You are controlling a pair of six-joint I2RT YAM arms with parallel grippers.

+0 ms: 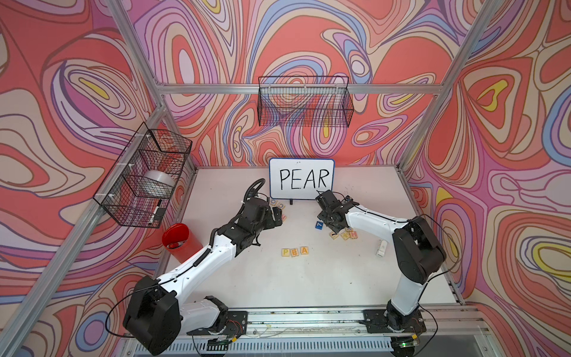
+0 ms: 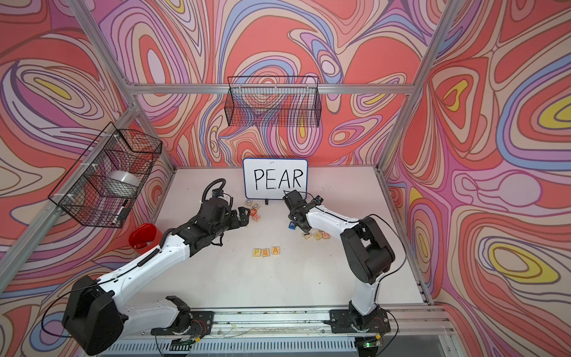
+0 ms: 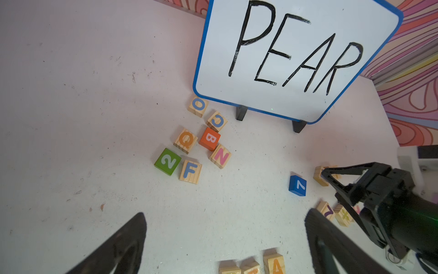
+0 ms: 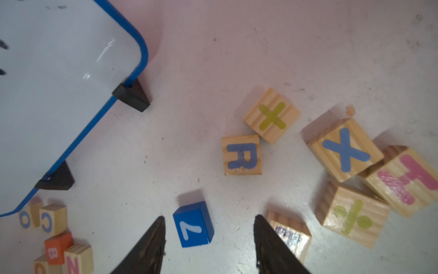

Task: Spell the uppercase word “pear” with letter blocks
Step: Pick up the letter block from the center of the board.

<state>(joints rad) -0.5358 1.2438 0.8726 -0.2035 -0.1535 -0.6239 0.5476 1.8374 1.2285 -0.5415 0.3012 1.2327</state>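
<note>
Top view: PEA row [image 1: 295, 251] lies well apart from the right pincer [image 1: 335, 230]. Left wrist: left pincer [image 3: 225, 213] spread, empty. Right wrist: right pincer [image 4: 209, 219] spread, empty; R [image 4: 242, 155] just beyond its tips, face up, square to them, no long axis. 7 [image 4: 193, 224] sits between the tips, so closing now likely grabs it instead

Whiteboard [image 1: 301, 179], blue-framed, stands upright on 2 black feet at the back of the table [image 1: 278, 284] and reads "PEAR". Blue 7 cube [image 4: 193, 224] lies alone in front of it. Green 2 cube [image 3: 167, 161] sits just beside the F block [image 3: 189, 171]. Red cup [image 1: 180, 242] stands at the left edge. Left wire basket [image 1: 145, 176] holds a white bowl [image 1: 159, 182] and a marker [image 1: 156, 213]. Back wire basket [image 1: 304, 100] hangs on the rear wall.
</note>
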